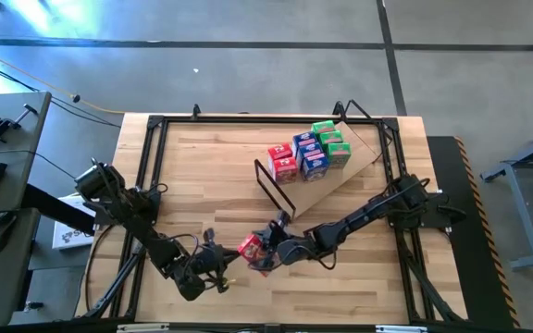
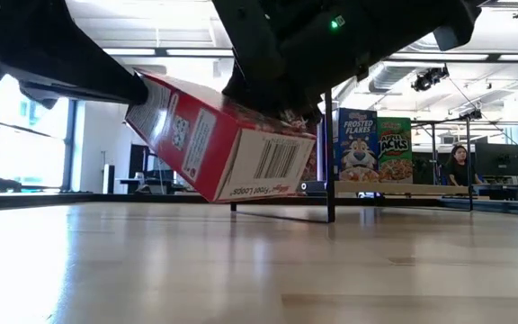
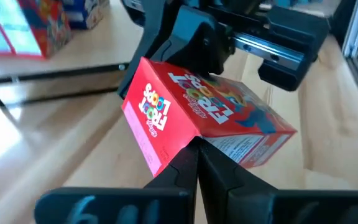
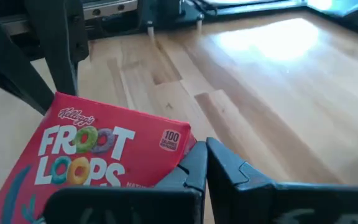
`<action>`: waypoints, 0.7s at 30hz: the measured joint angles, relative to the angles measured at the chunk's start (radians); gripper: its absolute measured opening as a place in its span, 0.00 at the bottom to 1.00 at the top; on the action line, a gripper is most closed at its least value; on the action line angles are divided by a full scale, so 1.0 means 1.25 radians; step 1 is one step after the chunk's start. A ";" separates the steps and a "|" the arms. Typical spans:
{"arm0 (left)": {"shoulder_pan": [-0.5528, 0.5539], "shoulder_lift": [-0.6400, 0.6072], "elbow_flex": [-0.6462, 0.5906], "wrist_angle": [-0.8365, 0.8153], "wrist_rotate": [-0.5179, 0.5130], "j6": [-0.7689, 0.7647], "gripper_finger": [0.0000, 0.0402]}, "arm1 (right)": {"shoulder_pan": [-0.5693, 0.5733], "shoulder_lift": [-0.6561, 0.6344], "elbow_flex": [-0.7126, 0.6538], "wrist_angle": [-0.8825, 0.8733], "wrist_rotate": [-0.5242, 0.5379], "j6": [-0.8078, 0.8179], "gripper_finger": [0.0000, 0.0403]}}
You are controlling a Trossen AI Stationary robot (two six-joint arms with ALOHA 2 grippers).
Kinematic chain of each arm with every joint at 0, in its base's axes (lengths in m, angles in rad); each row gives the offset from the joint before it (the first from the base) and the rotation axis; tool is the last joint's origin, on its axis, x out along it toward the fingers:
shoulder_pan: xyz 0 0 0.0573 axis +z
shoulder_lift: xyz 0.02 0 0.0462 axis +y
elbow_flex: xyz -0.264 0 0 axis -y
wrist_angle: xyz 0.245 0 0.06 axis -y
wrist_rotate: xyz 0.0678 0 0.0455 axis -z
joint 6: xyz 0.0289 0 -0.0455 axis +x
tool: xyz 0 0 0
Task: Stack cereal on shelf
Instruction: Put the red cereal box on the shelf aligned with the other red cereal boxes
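Near the table's front edge, well apart from the shelf: a red cereal box, caught between the two grippers. Leans steeply in the low view, long axis sloping from upper left down to lower right, with the barcode end low and turned toward the camera. Carries "Froot Loops" in white and coloured letters on the broad red front, the same name again on one narrow end, and white panels of small print on the side. Unclear from the low view whether the lowest corner touches the wood or hangs just above it.

Left gripper at the box's near side, fingers pressed together with nothing between them, tips meeting the box's lower edge. Right gripper on the opposite side, reaching in from the table's right; fingers likewise closed on nothing, tips against a corner of the printed front. No grasp by either pair seen around the cardboard, only contact from outside.

Behind, on the slanted board with its black wire frame: cereal boxes standing in rows, red toward the left, blue in the middle, green toward the far right corner. In the low view, a blue Frosted Flakes box upright, touching a green Apple Jacks box. Far off in the room, a person at a desk.
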 joint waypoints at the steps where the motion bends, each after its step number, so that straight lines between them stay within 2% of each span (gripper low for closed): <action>1: 0.000 0.000 0.000 0.001 0.000 0.026 0.01 | 0.002 0.000 0.000 0.004 0.009 -0.022 0.00; 11: 0.000 -0.024 0.003 0.008 -0.016 0.308 0.01 | 0.038 -0.001 -0.002 0.049 0.142 -0.235 0.00; 18: 0.001 -0.043 0.072 0.029 -0.043 0.606 0.01 | 0.045 0.004 -0.017 0.067 0.124 -0.244 0.00; 21: 0.002 -0.042 0.098 0.019 -0.030 0.691 0.01 | 0.045 0.004 -0.017 0.072 0.117 -0.221 0.04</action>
